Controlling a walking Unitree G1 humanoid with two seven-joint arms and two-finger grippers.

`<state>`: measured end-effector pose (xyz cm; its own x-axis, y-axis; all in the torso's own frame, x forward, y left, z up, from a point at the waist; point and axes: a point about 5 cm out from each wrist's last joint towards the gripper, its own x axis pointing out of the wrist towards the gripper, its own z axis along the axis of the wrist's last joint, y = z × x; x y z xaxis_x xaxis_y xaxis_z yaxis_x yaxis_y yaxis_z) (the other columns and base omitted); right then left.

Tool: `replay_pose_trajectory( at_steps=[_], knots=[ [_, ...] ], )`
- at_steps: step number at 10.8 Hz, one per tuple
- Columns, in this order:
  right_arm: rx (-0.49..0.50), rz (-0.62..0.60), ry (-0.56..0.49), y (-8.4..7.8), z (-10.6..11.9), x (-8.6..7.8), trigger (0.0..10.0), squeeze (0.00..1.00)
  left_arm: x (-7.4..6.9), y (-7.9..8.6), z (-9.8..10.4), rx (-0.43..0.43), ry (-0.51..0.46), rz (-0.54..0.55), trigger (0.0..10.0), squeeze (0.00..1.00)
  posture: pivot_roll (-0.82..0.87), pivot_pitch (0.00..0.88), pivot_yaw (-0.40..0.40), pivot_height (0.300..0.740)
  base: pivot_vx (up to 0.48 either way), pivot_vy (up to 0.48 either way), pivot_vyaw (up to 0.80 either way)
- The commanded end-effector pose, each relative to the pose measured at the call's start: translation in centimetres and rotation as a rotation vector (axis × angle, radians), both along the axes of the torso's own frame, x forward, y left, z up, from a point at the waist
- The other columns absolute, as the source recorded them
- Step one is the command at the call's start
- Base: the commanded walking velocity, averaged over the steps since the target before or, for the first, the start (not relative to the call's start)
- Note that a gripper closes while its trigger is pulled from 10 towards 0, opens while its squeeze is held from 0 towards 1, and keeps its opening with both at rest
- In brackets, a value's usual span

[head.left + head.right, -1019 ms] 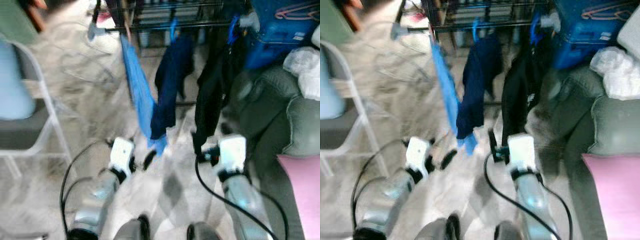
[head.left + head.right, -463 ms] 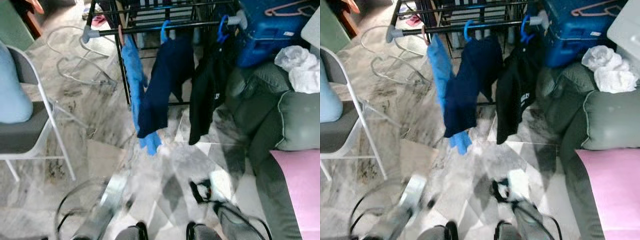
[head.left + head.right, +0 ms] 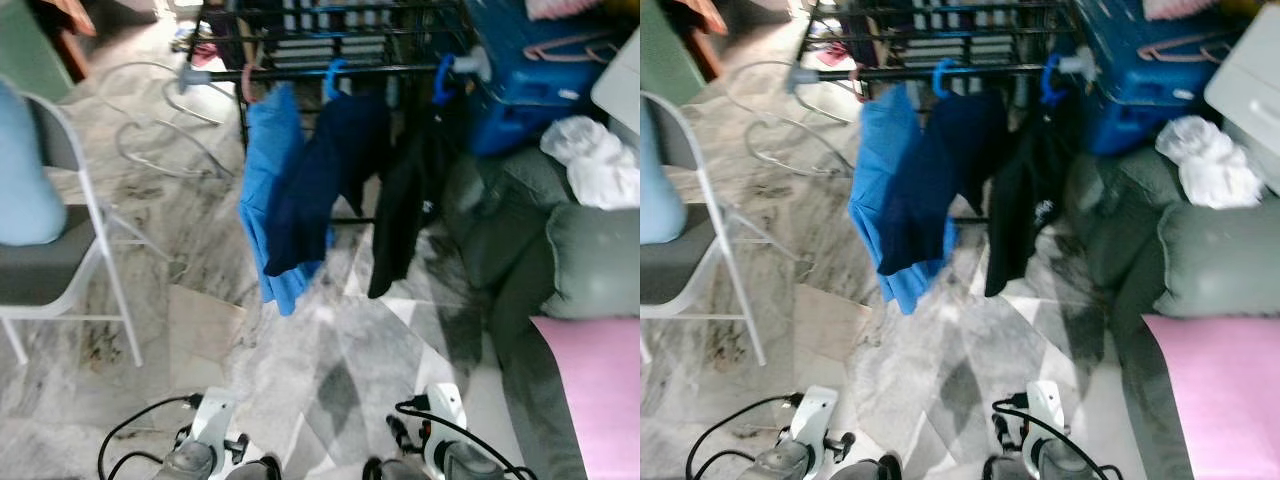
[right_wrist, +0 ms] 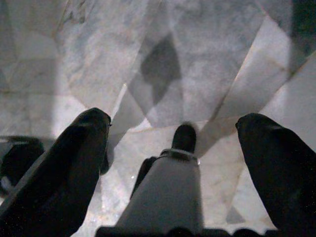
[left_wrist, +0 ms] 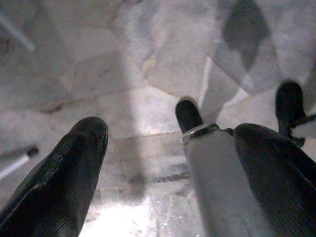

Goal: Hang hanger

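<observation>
No text, label, brand, number or sign readable anywhere. Only a small white print on the black shirt [image 3: 1015,215], hanging at about 12 o'clock from the rail [image 3: 960,71], too blurred and too small to read. Also a pale sticker on the blue box [image 3: 520,75] at about 1 o'clock, with letters not possible to make out.

Both arms hang low, fingers [image 5: 74,168] spread.
</observation>
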<state>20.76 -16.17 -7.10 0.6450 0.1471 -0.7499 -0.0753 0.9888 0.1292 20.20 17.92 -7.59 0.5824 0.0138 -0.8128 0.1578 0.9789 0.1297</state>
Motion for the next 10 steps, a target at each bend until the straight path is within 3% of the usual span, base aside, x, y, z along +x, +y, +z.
replay_pose_trajectory(
  at_steps=[1, 2, 5, 10],
  knots=[
    [0.012, 0.013, 0.021, 0.4, -0.3, -0.3, 10.0, 0.00, 0.0, 0.0, -0.1, -0.015, 0.005, 0.059, 10.0, 0.00, -0.02, 0.108, 0.026, 0.740, 0.000, 0.000, 0.00],
    [0.024, 0.027, 0.025, 1.0, -0.3, -0.2, 10.0, 0.00, 0.3, -0.7, 0.1, -0.029, -0.010, 0.056, 10.0, 0.00, 0.02, 0.102, 0.002, 0.740, 0.000, 0.000, 0.00],
    [0.030, -0.023, 0.028, 1.7, -0.1, 0.4, 10.0, 0.00, 0.2, 1.0, 0.2, -0.017, 0.001, 0.094, 10.0, 0.00, 0.04, 0.105, 0.003, 0.740, 0.000, 0.000, 0.00],
    [0.030, -0.023, 0.028, 1.7, -0.1, 0.4, 10.0, 0.00, 0.2, 1.0, 0.2, -0.017, 0.001, 0.094, 10.0, 0.00, 0.04, 0.105, 0.003, 0.740, 0.000, 0.000, 0.00]
  ],
)
